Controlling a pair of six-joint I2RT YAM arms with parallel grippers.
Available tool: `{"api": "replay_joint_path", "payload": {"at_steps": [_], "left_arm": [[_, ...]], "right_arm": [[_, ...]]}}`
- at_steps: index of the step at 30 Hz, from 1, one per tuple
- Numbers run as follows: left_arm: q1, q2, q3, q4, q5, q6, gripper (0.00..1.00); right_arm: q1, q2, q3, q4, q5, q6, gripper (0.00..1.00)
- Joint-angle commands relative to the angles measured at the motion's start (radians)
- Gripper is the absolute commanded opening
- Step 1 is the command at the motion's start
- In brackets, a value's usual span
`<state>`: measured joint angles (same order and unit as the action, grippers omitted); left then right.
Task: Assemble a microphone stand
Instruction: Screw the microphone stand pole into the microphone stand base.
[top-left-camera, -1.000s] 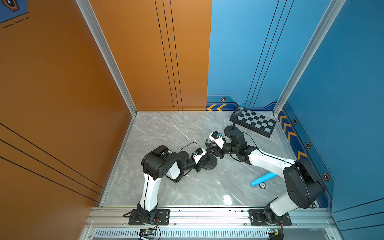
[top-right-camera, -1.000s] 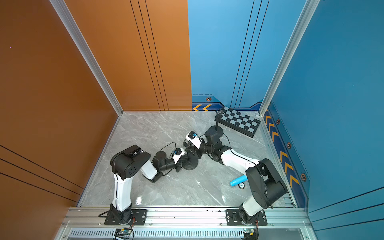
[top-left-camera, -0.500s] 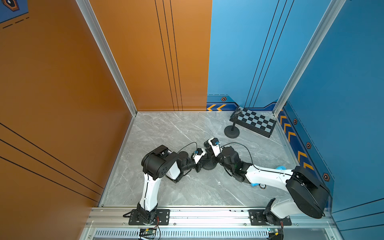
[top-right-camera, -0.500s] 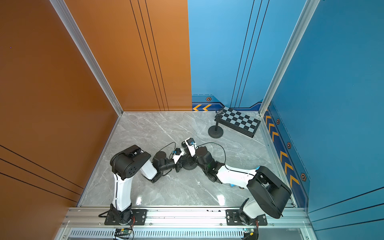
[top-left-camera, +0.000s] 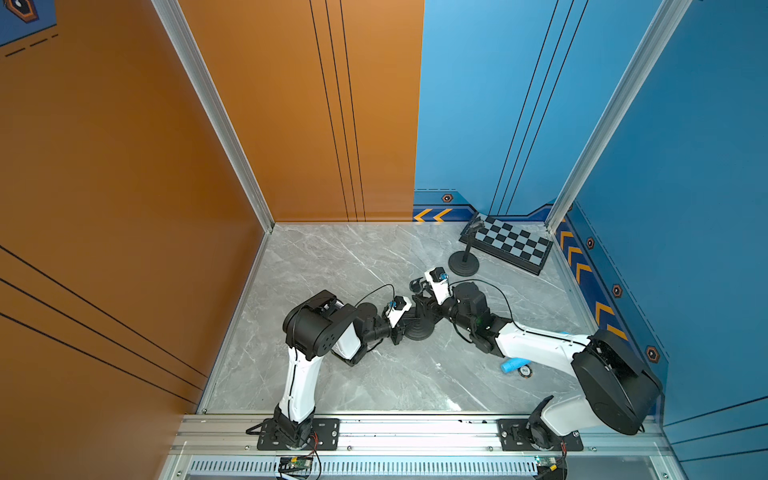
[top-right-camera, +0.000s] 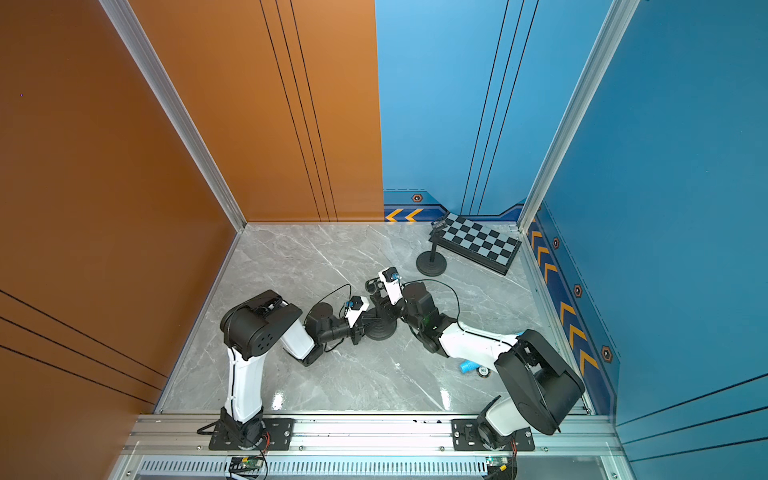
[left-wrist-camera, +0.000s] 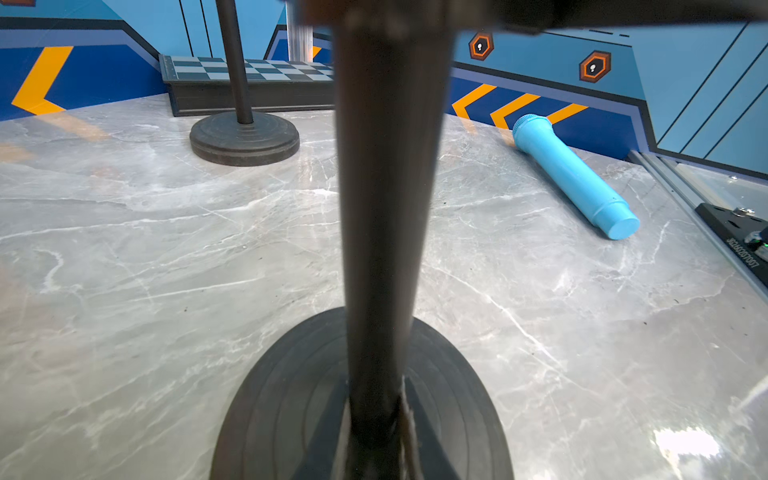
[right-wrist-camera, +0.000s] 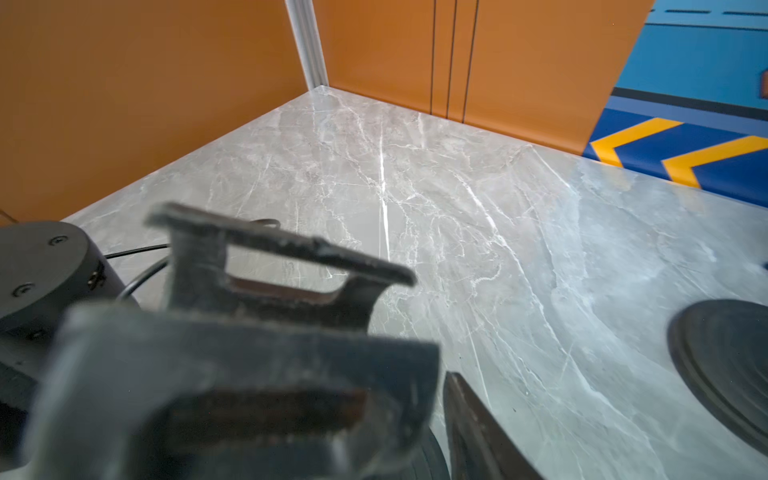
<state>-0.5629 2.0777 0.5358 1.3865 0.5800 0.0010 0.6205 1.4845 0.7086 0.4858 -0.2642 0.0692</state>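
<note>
Top views put the stand just short of the centre of the counter (top-left-camera: 332, 266). From its 9 o'clock side, the left fingers (top-left-camera: 402, 326) are pressed together on the pole (left-wrist-camera: 382, 187), low down above the round base (top-left-camera: 417, 332), holding it upright. The clip (top-left-camera: 416, 286) appears to sit at the pole's top. The right fingers (top-left-camera: 427, 302) are close against it from 3 o'clock, but we cannot tell whether they are spread or pinching it. Toward 1 o'clock a second stand (top-left-camera: 464, 262) is upright just beside the chessboard (top-left-camera: 513, 243). At 4 o'clock the blue microphone (left-wrist-camera: 573, 174) lies flat, half hidden under the right arm from above. We judge that fitting the clip to the pole is the step in hand. Next, the right arm would need to come away cleanly, fetch the microphone and seat it in the clip while the left side braces the pole.
</note>
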Motion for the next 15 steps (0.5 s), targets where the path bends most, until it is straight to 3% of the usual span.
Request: {"api": "replay_joint_path", "payload": {"at_steps": [1, 5, 9, 12, 15], "left_arm": [[0.008, 0.018, -0.03, -0.152, -0.019, -0.01, 0.19], [0.009, 0.019, -0.027, -0.152, -0.018, -0.018, 0.19], [0.008, 0.019, -0.028, -0.152, -0.022, -0.019, 0.19], [0.008, 0.021, -0.027, -0.152, -0.022, -0.017, 0.19], [0.008, 0.022, -0.026, -0.152, -0.024, -0.018, 0.19]], "right_arm": [[-0.067, -0.001, 0.065, -0.098, -0.312, -0.068, 0.58], [-0.073, 0.039, 0.138, -0.191, -0.353, -0.139, 0.55], [-0.073, 0.075, 0.161, -0.201, -0.346, -0.148, 0.42], [-0.063, 0.076, 0.15, -0.186, -0.271, -0.134, 0.39], [-0.04, 0.062, 0.123, -0.162, -0.141, -0.115, 0.25]]}}
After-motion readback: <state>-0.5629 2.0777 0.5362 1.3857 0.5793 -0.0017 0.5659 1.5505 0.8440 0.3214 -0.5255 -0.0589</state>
